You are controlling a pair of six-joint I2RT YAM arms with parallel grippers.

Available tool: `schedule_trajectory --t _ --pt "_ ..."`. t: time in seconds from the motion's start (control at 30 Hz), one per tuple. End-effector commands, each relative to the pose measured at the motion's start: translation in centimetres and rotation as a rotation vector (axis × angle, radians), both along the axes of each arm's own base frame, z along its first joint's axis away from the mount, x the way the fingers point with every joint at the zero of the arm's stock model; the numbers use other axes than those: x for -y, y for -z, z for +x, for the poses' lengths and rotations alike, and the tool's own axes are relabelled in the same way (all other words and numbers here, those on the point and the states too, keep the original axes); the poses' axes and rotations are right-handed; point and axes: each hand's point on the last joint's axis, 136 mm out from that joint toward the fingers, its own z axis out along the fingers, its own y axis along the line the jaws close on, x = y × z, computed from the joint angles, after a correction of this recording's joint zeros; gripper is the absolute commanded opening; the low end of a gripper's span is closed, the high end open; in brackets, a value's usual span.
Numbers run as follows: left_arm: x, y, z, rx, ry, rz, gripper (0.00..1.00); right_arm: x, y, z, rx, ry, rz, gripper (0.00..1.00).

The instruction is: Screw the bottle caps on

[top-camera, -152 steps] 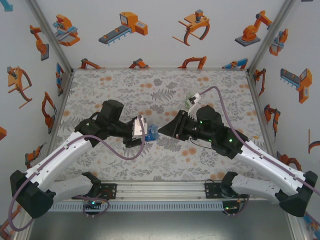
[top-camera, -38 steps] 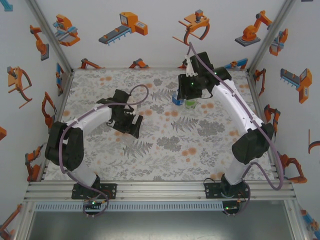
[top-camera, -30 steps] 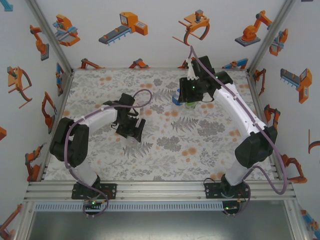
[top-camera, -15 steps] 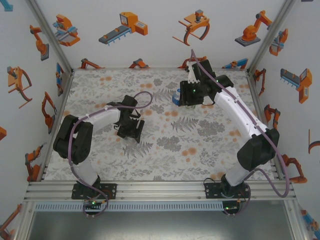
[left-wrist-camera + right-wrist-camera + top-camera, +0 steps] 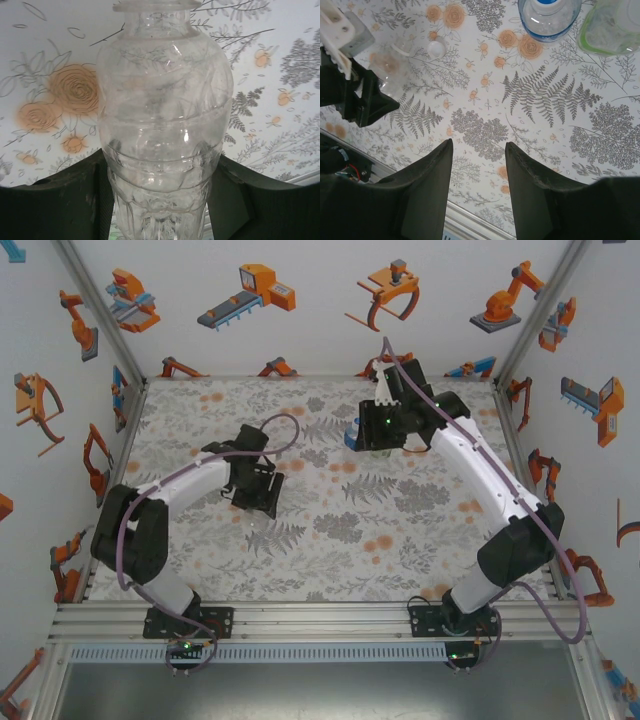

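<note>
Left gripper [image 5: 160,170]: gripping plain clear plastic bottle [image 5: 162,100] between its fingers; neck apparently uncapped. Small white round plastic cap [image 5: 436,48]: lying loose ahead of those fingers, likely awaiting screwing on. Right gripper [image 5: 479,150]: hanging open, empty. Blue-labelled clear bottle [image 5: 549,20], greenish clear bottle [image 5: 610,27]: standing beyond its fingertips; capping unclear.

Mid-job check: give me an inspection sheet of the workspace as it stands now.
Surface: floral cloth, flat.
Job's things: clear bottle in left gripper; loose cap beside it; blue-label bottle and greenish bottle side by side, far right.
Clutter: nothing seen.
Grippers: left shut on clear bottle; right gripper open, empty, above those two.
Cables: purple cable looping off each arm.
Surroundings: walls with robot pictures; metal rail at near edge.
</note>
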Motion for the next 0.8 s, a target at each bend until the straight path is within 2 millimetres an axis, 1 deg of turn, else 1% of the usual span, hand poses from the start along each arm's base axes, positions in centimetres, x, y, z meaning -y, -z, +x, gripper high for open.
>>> schedule_trajectory --t 0.0,0.17,0.23,0.37,0.43,0.6,0.7,0.77 --pt "-1.1 -3.1 0.2 0.076 0.006 -0.027 0.38 -0.9 -1.1 -0.3 0.029 -0.002 0.021 0.45" --pt "-2.6 -7.9 0.7 0.214 0.007 -0.083 0.35 -3.1 0.4 -0.5 0.011 -0.032 0.001 0.44" --pt "-3.3 -9.8 0.7 0.267 0.007 -0.095 0.33 -4.3 1.2 -0.6 0.001 -0.047 -0.010 0.44" --pt "-4.3 -12.8 0.7 0.356 0.011 -0.132 0.26 -6.9 3.5 -0.7 -0.015 -0.075 -0.058 0.44" --pt "-4.8 -14.3 0.8 0.401 0.012 -0.167 0.20 -8.7 4.8 -0.8 -0.021 -0.098 -0.084 0.44" --pt "-6.0 -17.0 0.8 0.489 0.014 -0.211 0.14 -12.8 8.6 -0.9 -0.016 -0.134 -0.179 0.44" --pt "-6.5 -17.8 0.9 0.516 0.010 -0.243 0.12 -15.0 10.4 -0.6 -0.018 -0.148 -0.199 0.44" --pt "-6.7 -18.0 1.0 0.527 0.014 -0.260 0.00 -16.1 11.4 -0.2 -0.009 -0.151 -0.216 0.45"
